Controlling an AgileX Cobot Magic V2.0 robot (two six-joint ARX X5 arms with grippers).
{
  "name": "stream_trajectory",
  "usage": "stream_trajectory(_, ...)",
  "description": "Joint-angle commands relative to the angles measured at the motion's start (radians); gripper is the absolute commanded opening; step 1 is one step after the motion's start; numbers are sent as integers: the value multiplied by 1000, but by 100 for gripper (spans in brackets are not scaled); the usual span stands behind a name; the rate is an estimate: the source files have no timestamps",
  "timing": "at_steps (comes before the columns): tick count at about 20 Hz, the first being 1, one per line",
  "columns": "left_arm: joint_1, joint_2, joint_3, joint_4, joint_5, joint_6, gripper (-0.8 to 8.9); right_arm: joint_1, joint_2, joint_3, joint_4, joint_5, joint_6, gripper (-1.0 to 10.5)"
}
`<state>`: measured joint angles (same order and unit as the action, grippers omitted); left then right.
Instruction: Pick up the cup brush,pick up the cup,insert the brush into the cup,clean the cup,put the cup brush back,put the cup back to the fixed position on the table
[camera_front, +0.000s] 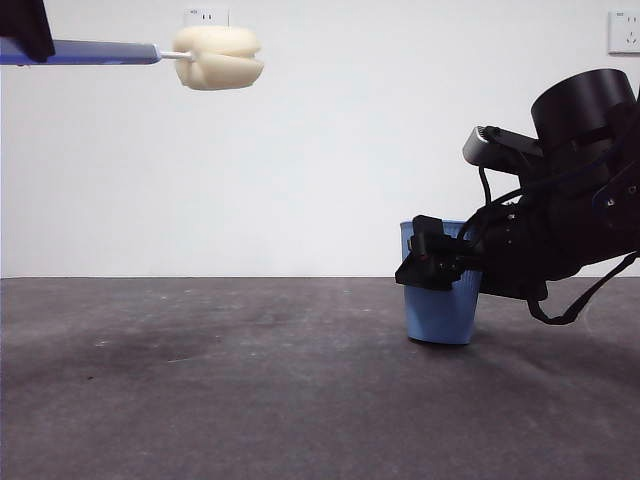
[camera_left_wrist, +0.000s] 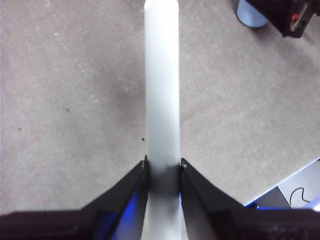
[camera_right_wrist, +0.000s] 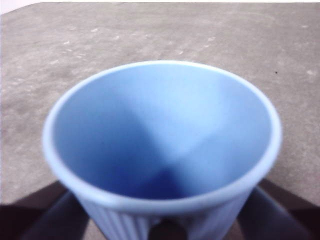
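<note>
So the left tool (camera_left_wrist: 163, 167) is pinched tight on the handle of the cup brush (camera_left_wrist: 161, 90), both jaws pressed flat against it in the wrist view. In the front view that brush (camera_front: 218, 57) hangs level across the upper left of the frame, well above the worktop (camera_front: 220, 380), sponge head pointing toward the middle.

The right tool (camera_front: 432, 262) is over at the right of the front view, wrapped around the cup (camera_front: 440, 310) just below the rim. In its wrist view the jaws sit either side of the cup (camera_right_wrist: 162, 150) at the lower corners, and they look closed on the ribbed wall, though the contact itself is blurry. The cup's base seems to be touching the worktop or barely off it; I can't tell which. It's upright, mouth open and empty.

What could go wrong, IMO: the cup tapers and it's thin plastic, so a squeeze this near the rim could let it slide down or tilt once lifted. Also the brush is held far back on a long handle, so any wobble gets bigger at the sponge, which could catch the rim and knock the cup askew instead of going in.
</note>
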<state>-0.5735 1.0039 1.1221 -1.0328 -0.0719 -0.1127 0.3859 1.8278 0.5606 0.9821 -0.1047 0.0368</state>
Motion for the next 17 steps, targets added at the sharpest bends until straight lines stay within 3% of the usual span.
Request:
stream_trajectory(1,-4,-1,-1,-12,-3,2,-8,0,8,0,-10,0,-2,86)
stream_trajectory(2,-3,-1,-1,-18,-3,3,-8,1,8,0,-11,-1,-1,-22)
stream_trajectory(5,-3,-1,-1,-35,-4,33,-8,14,-43,0,-71,-28,15,-12)
stream_trajectory(7,-3,-1,-1,-48,-13,84,-9,43,-152,0,-177,-26,-14,-13)
stream_trajectory(12,-3,31,-1,-61,-31,274,-9,134,-482,34,-707,-6,-184,-13)
stream_trajectory(14,-3,57,-1,-76,-28,337,-9,168,-549,72,-945,58,-232,-13)
stream_trajectory(17,-3,107,-1,-106,-18,443,-9,198,-571,127,-1211,90,-296,-13)
